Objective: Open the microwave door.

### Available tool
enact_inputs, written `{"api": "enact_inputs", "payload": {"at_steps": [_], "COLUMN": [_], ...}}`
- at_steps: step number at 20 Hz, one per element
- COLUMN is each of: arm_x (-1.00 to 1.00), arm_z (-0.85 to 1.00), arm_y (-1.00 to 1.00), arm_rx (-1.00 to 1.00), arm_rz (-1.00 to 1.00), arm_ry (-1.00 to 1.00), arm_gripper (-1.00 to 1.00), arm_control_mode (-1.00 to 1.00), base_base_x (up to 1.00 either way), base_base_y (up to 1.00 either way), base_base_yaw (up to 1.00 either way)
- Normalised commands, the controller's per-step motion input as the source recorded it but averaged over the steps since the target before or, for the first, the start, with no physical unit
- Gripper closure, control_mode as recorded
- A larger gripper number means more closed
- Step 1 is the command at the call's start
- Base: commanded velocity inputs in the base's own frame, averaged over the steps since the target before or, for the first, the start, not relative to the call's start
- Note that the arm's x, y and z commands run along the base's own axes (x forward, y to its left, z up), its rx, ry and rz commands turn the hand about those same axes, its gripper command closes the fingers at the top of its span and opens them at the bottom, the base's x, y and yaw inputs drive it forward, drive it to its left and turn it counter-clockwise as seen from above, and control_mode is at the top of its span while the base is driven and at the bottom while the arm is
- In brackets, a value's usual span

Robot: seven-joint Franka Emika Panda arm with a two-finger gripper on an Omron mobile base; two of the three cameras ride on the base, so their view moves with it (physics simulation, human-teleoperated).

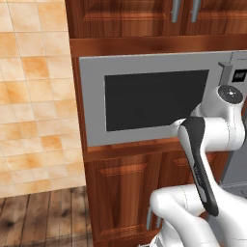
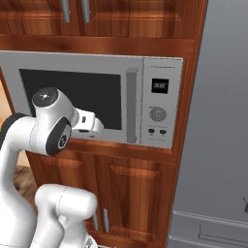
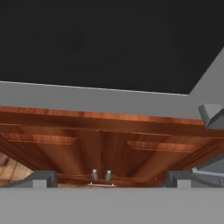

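The microwave [image 2: 92, 99] sits built into the brown cabinetry. Its grey, dark-windowed microwave door [image 1: 149, 101] is shut flush, bar handle upright.

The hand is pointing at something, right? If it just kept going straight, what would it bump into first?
Most likely the microwave door. The open hand faces the door's lower edge, where the dark glass window ends, with the wooden cabinet doors just below. It looks close, though depth is hard to judge.

the microwave [image 2: 92, 97] sits built into a brown wooden cabinet [image 2: 131, 189].
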Motion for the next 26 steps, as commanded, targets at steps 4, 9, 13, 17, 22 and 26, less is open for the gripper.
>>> {"api": "enact_inputs", "payload": {"at_steps": [4, 9, 13, 17, 22, 26], "arm_x": [0.0, 0.0, 0.0, 0.0, -0.02, -0.03], "arm_z": [0.0, 0.0, 0.0, 0.0, 0.0, 0.0], "arm_y": [0.0, 0.0, 0.0, 0.0, -0.05, -0.02], "arm_rx": [0.0, 0.0, 0.0, 0.0, 0.0, 0.0], "arm_rz": [0.0, 0.0, 0.0, 0.0, 0.0, 0.0], "arm_ry": [0.0, 0.0, 0.0, 0.0, -0.02, -0.03], "arm_gripper": [-1.0, -1.0, -1.0, -1.0, -1.0, -1.0], "arm_control_mode": [1.0, 1.0, 1.0, 1.0, -1.0, -1.0], "base_base_x": [-0.41, -0.39, -0.4, -0.37, -0.26, 0.0], "base_base_y": [-0.33, -0.34, -0.4, -0.52, -0.45, 0.0], "base_base_yaw": [0.0, 0.0, 0.0, 0.0, -0.01, 0.0]}}
